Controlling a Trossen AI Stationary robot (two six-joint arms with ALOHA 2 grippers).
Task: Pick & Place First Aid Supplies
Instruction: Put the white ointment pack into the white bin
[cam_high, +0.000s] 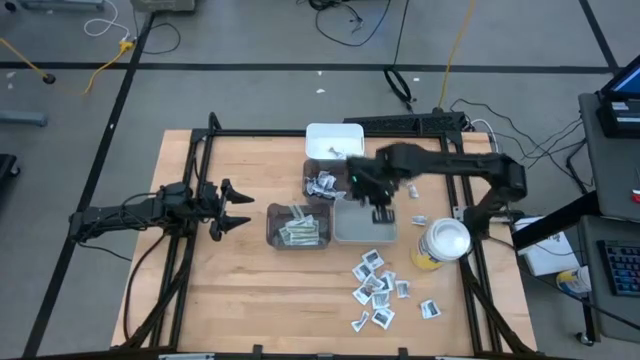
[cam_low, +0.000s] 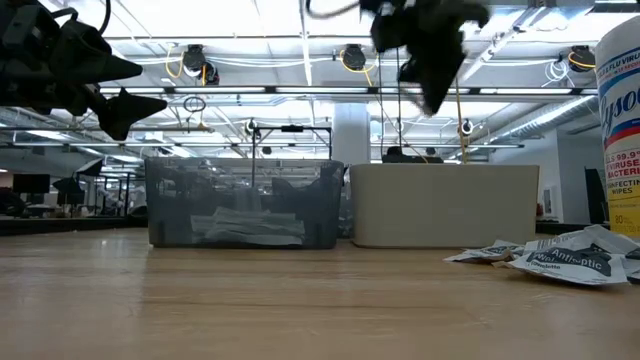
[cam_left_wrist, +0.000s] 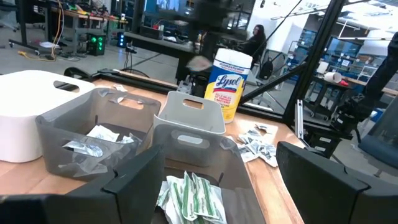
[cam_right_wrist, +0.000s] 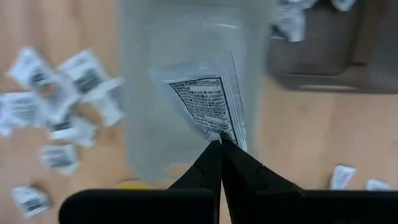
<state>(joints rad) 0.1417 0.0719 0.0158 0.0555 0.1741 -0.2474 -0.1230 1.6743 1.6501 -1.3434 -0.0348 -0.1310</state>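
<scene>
Right wrist view: my right claw (cam_right_wrist: 220, 144) clamps a white sachet (cam_right_wrist: 208, 102), long axis toward twelve o'clock, over the pale bin (cam_right_wrist: 186, 37).

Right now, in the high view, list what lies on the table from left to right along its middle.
Left end effector, open → dark bin of green-striped packets → pale grey bin, with the right end effector shut on a sachet above it → yellow canister.
</scene>
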